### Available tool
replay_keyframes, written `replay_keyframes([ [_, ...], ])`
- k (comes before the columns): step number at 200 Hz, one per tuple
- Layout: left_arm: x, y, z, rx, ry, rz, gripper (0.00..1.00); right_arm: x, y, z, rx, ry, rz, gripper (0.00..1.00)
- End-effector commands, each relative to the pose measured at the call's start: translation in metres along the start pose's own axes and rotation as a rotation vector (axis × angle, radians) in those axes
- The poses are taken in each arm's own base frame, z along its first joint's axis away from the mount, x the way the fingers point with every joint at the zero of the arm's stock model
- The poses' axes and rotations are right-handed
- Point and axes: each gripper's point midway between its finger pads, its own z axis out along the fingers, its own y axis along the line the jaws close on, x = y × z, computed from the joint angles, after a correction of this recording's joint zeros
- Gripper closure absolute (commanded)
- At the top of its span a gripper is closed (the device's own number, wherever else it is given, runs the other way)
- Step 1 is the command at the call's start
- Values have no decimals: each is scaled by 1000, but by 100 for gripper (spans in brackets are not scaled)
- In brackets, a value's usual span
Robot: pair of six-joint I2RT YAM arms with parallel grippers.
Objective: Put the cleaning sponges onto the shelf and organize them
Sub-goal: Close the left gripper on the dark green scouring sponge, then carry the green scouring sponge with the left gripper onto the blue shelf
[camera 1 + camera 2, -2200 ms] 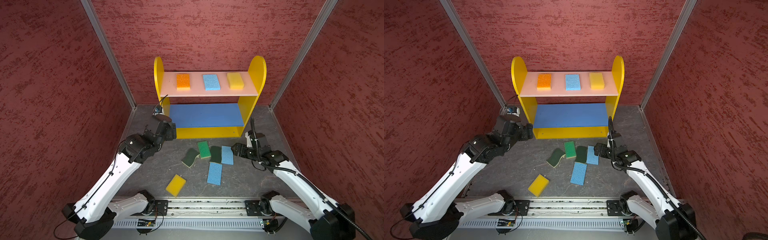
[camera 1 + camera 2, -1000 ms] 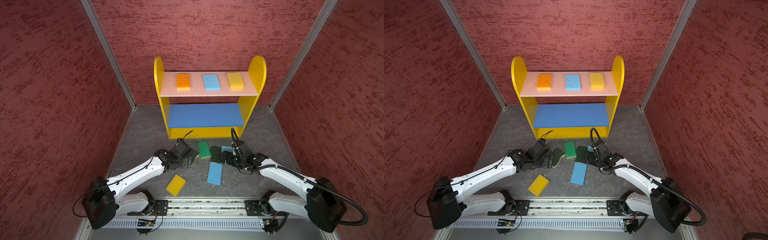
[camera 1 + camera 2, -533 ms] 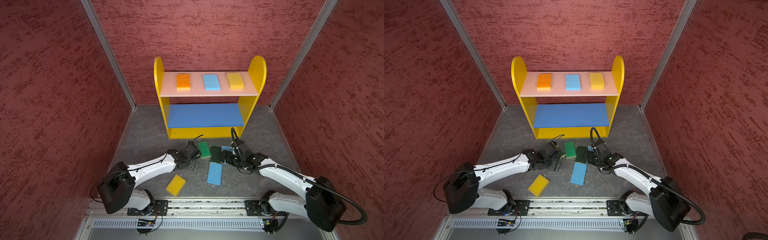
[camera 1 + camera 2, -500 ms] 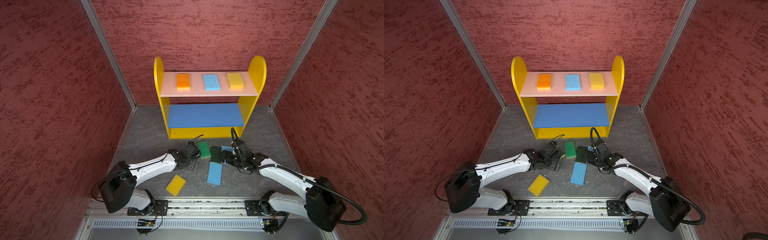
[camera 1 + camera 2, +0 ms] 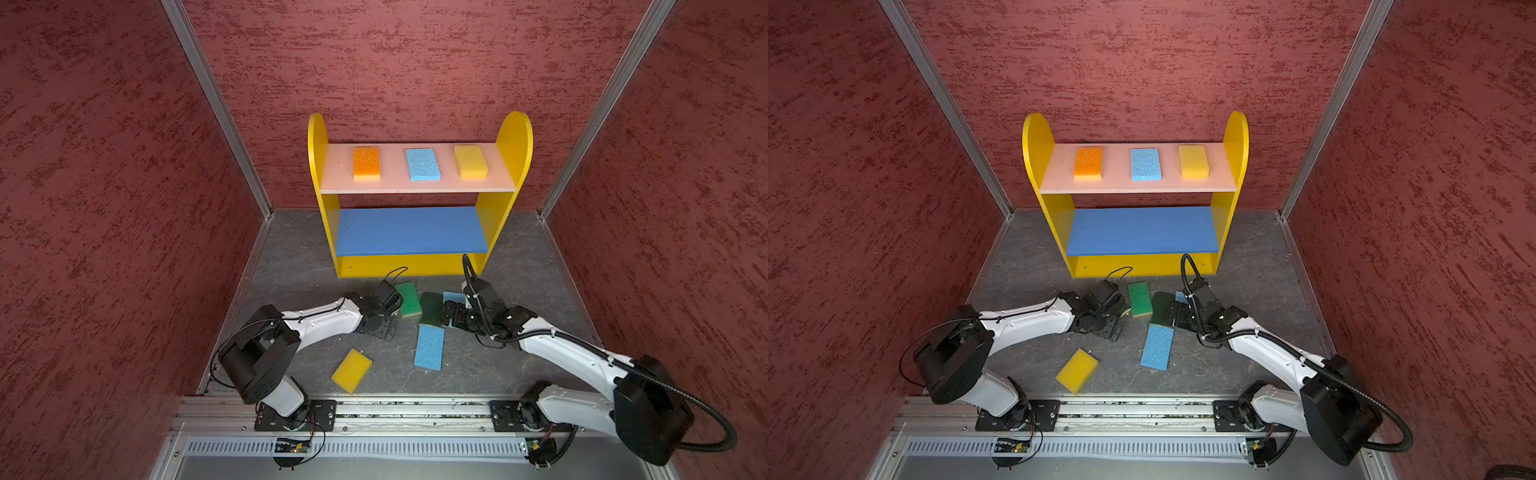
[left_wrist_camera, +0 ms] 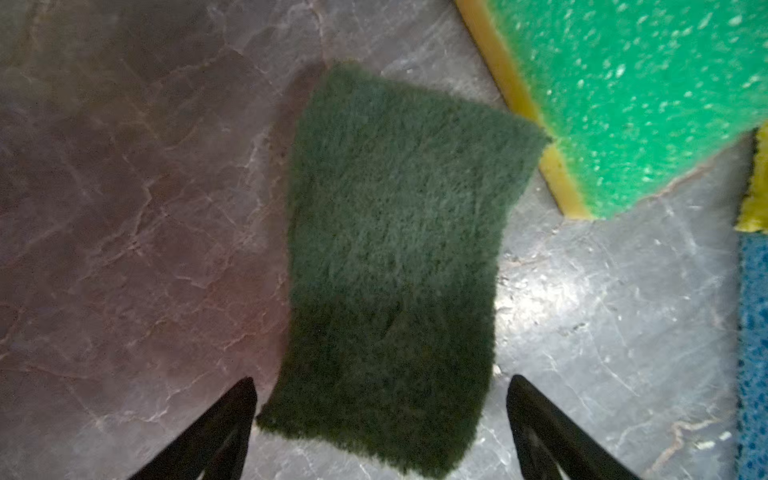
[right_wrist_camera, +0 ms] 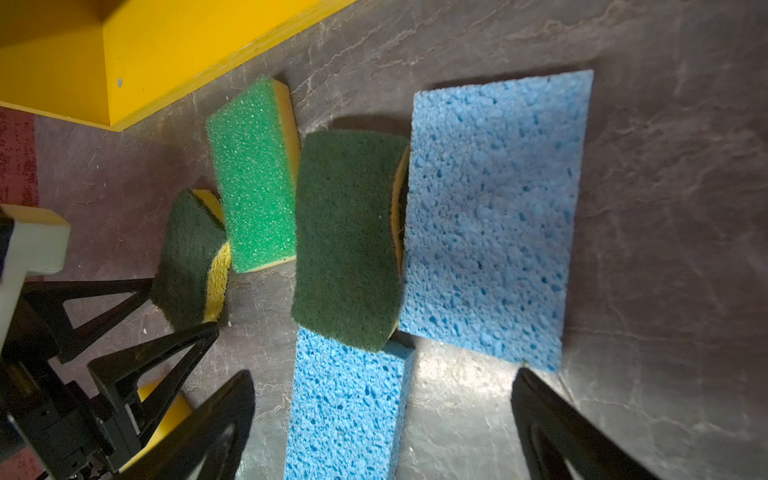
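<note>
The shelf (image 5: 415,191) holds an orange, a light blue and a yellow sponge on its pink upper board. On the floor before it lie a bright green sponge (image 5: 408,299), a dark green scourer (image 5: 431,309), two light blue sponges (image 5: 429,347) (image 7: 494,216) and a yellow one (image 5: 351,370). My left gripper (image 6: 381,379) is open and low over a second dark green scourer (image 6: 390,270), whose near end lies between the fingers. My right gripper (image 7: 383,373) is open above the end of a light blue sponge (image 7: 345,403).
Red walls close the cell on three sides. The two grippers (image 5: 384,322) (image 5: 446,318) are close together over the sponge cluster. The blue middle board (image 5: 409,230) carries nothing. A metal rail (image 5: 395,411) runs along the front edge.
My left arm has swung right and come down over the dark green scourer. The right gripper has moved a little left and down over the right-hand blue sponge. No sponge has moved.
</note>
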Motion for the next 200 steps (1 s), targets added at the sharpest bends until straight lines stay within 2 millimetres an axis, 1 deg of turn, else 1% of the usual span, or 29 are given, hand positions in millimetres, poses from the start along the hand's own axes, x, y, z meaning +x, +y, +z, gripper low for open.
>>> replay_keyframes([
  [1, -10, 1, 1, -9, -29, -15, 8, -13, 5, -3, 4, -47, -27, 3],
  [17, -8, 0, 4, 1, -19, -23, 10, -13, 6, -3, 6, -46, -34, 3],
  [48, -7, 0, 7, -1, -13, -28, 19, -14, 6, -3, 8, -46, -39, 2],
  [77, -10, 0, 0, 13, -30, -43, 27, -14, 5, -4, 13, -48, -45, 2],
  [107, -11, 5, -12, 12, -50, -72, 28, -15, 4, -8, 14, -55, -49, 2],
  [121, -13, 8, -21, 10, -70, -87, 29, -15, 5, -9, 11, -58, -51, 2],
  [143, -23, 13, -43, 5, -125, -132, 29, -15, 4, -9, 11, -60, -54, 2],
  [200, -74, 26, -116, 21, -389, -273, 30, -17, 7, -14, 3, -70, -76, 2],
])
